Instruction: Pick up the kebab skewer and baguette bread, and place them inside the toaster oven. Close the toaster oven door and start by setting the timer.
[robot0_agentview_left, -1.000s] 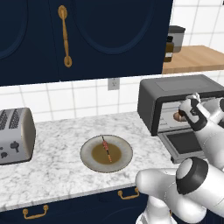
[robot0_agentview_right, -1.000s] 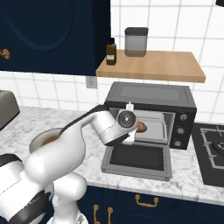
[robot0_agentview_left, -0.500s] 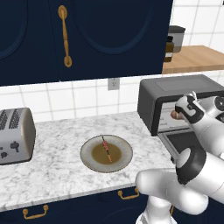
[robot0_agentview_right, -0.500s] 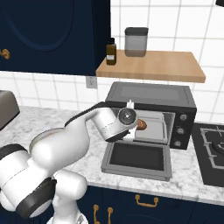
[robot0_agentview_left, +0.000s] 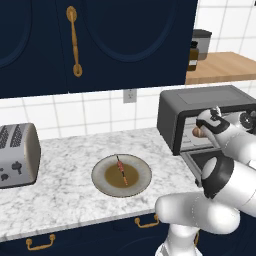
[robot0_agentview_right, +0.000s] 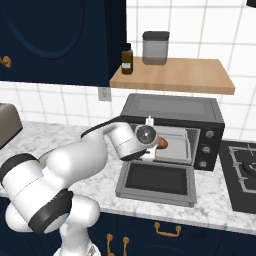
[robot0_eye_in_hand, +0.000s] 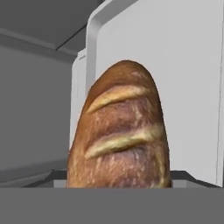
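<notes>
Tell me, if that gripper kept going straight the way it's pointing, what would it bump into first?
Probably the pale back wall inside the toaster oven. The gripper points into the open cavity with the baguette bread ahead of it; depth is hard to judge.

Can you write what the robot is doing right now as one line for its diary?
step: putting bread in oven | bread: held at oven mouth | door: open | skewer: on plate

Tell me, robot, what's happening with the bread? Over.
Gripper at open dark grey toaster oven, shut on brown slashed baguette. Kebab skewer waits on round plate. Nothing blocking.
</notes>
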